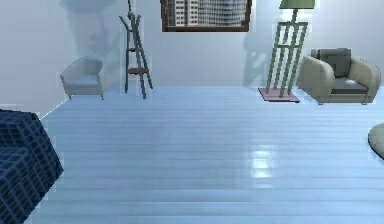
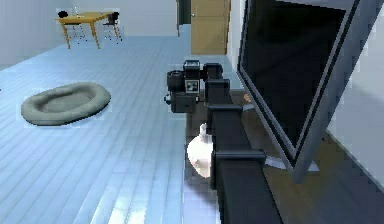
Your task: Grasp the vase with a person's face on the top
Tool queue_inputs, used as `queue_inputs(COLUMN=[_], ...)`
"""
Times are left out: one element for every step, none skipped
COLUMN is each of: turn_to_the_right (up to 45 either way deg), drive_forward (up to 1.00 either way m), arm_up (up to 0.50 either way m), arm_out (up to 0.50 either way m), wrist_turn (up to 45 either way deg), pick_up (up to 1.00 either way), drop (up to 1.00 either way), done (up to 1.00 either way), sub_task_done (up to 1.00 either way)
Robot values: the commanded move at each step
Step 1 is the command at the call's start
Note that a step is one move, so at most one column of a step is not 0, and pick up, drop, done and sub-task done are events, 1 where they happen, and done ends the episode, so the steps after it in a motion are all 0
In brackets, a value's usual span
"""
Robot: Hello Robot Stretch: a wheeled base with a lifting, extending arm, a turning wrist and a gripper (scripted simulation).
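Observation:
In the arm side view the dark arm bar (image 2: 235, 160) rises from the bottom edge. At its far end is my gripper (image 2: 176, 92), just left of two white marker squares. Only bare blue floor lies behind the gripper's far end, so it holds nothing. Closer in, a small white rounded thing with a narrow top (image 2: 202, 152) shows against the arm's left side. Its shape is too small to name, and I cannot tell what it rests on.
A big dark television (image 2: 295, 70) stands close on the arm's right. A grey round pet bed (image 2: 65, 103) lies left, a yellow table (image 2: 88, 20) far back. Ahead are a blue sofa (image 1: 22, 160), two armchairs (image 1: 83, 76) (image 1: 338, 78), a ladder shelf (image 1: 136, 55), a floor lamp (image 1: 285, 55) and open floor.

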Motion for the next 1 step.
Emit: queue_inputs(turn_to_the_right=[0.0], drive_forward=[0.00], arm_up=[0.00], arm_out=[0.00], wrist_turn=[27.0], pick_up=[0.00], drop=[0.00], done=[0.00], sub_task_done=[0.00])
